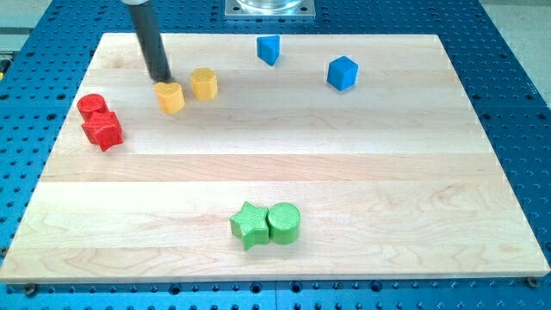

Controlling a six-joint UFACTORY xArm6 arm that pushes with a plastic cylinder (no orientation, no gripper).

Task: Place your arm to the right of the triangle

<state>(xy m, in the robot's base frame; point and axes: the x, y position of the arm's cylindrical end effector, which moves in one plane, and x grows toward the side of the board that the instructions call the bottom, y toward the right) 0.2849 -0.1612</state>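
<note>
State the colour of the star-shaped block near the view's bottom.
Green: the star-shaped block, clearest in the camera view.

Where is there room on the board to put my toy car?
The big bare patch is mid-board, between the yellow blocks and the green star and green cylinder. The view's right side below the blue cube is bare too. It is crowded at upper left: my tip, the yellows and red blocks.

Near the bottom edge of the desk the star touches the cylinder on its right; near the top the triangle lies left of the cube, with my tip well to its left.
</note>
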